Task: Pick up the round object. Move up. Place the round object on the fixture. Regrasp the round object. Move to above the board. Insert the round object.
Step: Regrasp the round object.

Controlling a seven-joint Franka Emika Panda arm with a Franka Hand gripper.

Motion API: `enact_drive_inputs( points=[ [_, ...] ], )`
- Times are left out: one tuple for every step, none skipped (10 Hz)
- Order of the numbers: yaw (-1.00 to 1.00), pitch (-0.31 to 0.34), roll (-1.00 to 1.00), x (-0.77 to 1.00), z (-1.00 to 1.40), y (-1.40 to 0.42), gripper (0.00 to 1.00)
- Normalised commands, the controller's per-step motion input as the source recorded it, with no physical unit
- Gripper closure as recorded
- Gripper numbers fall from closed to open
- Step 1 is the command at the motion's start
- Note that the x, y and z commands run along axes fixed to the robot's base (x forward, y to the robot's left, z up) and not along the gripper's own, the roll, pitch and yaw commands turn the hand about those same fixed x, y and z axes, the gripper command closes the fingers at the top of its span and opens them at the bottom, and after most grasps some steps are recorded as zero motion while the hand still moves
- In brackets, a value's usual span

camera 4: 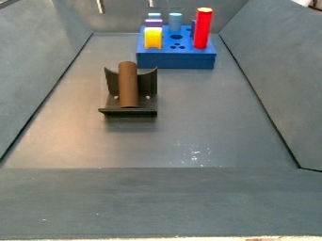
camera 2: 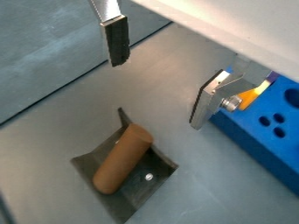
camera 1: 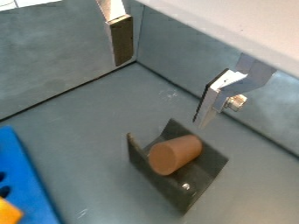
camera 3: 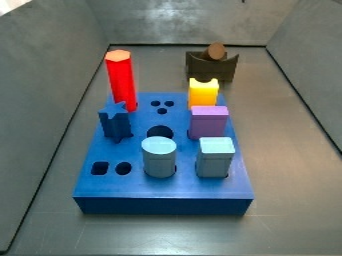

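— Nearest our wrist cameras are the gripper (camera 1: pixel 166 66) fingers, spread wide with nothing between them, hanging above the fixture (camera 1: pixel 193 179). Where does that leave the round object (camera 1: pixel 174 154)?

— We see it lying on its side in the fixture's notch, well apart from the board (camera 4: pixel 176 49) in a side view. The placing looks done, so we judge the regrasp is ours to make.

— How will it handle?

— We'd guess a stiff, light, smooth brown peg (camera 2: pixel 121 157); its rounded flanks may slip or roll under flat pads. We should close across its middle, pads square on opposite sides, clear of the fixture walls (camera 4: pixel 127 92).

— And the ends?

— Leave one end free, since that goes into the board's hole.
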Motion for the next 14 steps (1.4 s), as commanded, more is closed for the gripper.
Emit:
enact_drive_inputs(
  points=[
    [0.01, -0.006, 1.0, -0.01, 0.02, -0.02, 0.0],
    [0.02, -0.004, 1.0, -0.01, 0.02, -0.02, 0.0],
    [0.02, -0.001, 1.0, 0.0, 0.01, -0.02, 0.0],
    [0.02, 0.003, 1.0, 0.0, 0.0, -0.02, 0.0],
    [0.02, 0.01, 1.0, 0.01, 0.0, -0.02, 0.0],
    [0.02, 0.015, 1.0, 0.01, 0.0, -0.02, 0.0],
    [0.02, 0.022, 1.0, 0.02, 0.0, -0.03, 0.0],
    [0.03, 0.027, 1.0, 0.02, 0.0, -0.03, 0.0],
    [0.03, 0.037, 1.0, 0.03, -0.01, -0.03, 0.0],
    [0.03, 0.044, 1.0, 0.04, -0.01, -0.03, 0.0],
    [0.04, 0.054, 1.0, 0.04, -0.01, -0.03, 0.0],
    [0.04, 0.071, 1.0, 0.05, -0.02, -0.03, 0.0],
    [0.05, 0.084, 1.0, 0.06, -0.01, -0.04, 0.0],
    [0.06, 0.102, 1.0, 0.06, -0.01, -0.04, 0.0]
  ],
)
